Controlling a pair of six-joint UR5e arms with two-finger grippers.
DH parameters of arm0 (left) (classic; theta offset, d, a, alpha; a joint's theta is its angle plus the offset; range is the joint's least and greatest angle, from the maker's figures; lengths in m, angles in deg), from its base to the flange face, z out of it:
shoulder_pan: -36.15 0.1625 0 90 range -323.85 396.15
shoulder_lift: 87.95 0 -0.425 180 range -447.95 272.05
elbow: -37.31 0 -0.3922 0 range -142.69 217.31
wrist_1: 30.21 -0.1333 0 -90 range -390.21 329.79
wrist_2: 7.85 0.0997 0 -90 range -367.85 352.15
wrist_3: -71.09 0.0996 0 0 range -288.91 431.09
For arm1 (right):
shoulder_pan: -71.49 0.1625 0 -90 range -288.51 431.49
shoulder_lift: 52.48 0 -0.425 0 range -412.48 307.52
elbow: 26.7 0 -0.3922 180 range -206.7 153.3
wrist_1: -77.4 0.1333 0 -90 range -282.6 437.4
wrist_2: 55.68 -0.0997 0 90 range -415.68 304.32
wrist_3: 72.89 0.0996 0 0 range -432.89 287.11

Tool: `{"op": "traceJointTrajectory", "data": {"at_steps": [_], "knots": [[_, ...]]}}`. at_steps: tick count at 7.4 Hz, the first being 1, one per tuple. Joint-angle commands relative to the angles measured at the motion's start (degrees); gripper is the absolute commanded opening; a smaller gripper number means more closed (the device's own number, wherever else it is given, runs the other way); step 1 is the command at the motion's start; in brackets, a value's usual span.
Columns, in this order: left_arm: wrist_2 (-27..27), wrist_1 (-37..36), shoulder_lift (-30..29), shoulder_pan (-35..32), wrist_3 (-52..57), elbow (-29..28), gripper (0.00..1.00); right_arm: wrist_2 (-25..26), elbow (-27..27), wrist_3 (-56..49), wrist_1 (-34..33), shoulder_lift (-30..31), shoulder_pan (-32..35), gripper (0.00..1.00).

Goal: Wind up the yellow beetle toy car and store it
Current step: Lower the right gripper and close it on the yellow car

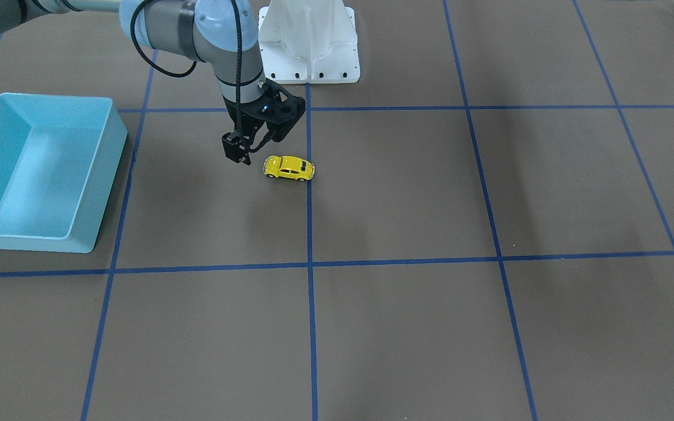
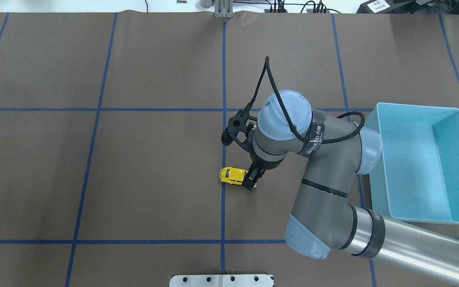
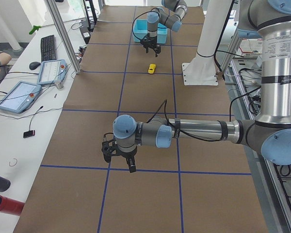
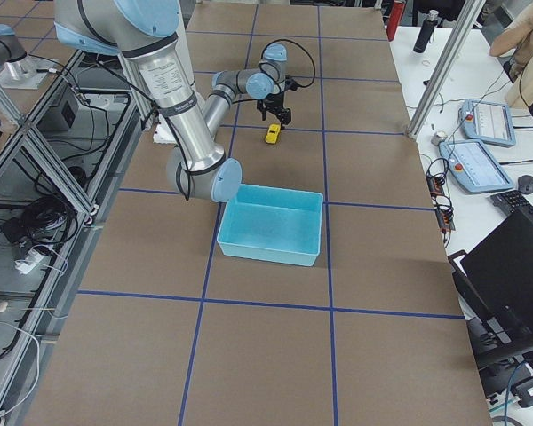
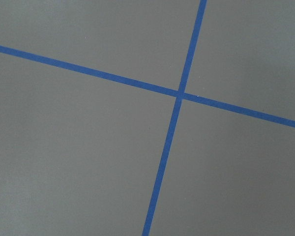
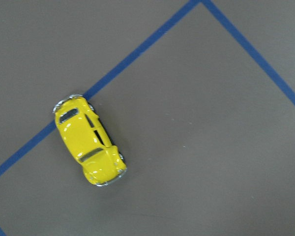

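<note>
Now the yellow beetle toy car (image 1: pixel 289 168) touches a blue tape line (image 1: pixel 310 234) on the brown tabletop (image 1: pixel 407 193). The right gripper (image 1: pixel 258 146) has its jaws wide near it; the left gripper (image 3: pixel 122 160) is open too.

Even diffuse light from above, bright in all views. Shadows on the counter (image 1: pixel 407 327) soft and broad, no hard edges. Small glare spots on the yellow beetle toy car (image 6: pixel 88 142) roof, right wrist view. Focus sharp; overhead view's far strip mostly white.
</note>
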Motion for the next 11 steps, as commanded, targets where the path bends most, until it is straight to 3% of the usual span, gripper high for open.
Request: {"op": "traceJointTrajectory", "data": {"at_steps": [1,6,7,8,9,10,11], "knots": [[-0.2,0.2,-0.1,0.1,-1.5,-0.2,1.00,1.6,7.6,-0.3,9.9,-0.7,-1.4,1.00],[0.2,-0.1,0.0,0.1,-1.6,-0.4,1.00,5.7,8.3,-0.3,9.8,-1.5,-5.9,0.99],[0.2,0.0,0.0,0.1,-1.5,-0.4,1.00,5.9,8.9,-0.4,9.9,-1.8,-5.9,0.93],[0.1,-0.1,0.0,0.1,-1.6,-0.4,1.00,5.9,8.9,-0.4,10.0,-1.9,-5.9,0.57],[0.1,-0.1,0.0,0.1,-1.6,-0.4,1.00,5.8,8.8,-0.6,9.9,-2.4,-5.8,0.01],[0.1,-0.1,0.0,0.1,-1.6,-0.4,1.00,5.5,8.4,-0.9,9.2,-2.8,-5.5,0.00],[0.1,-0.1,0.0,0.1,-1.6,-0.4,1.00,5.3,6.3,-1.1,3.2,-4.4,-5.1,0.00]]}}
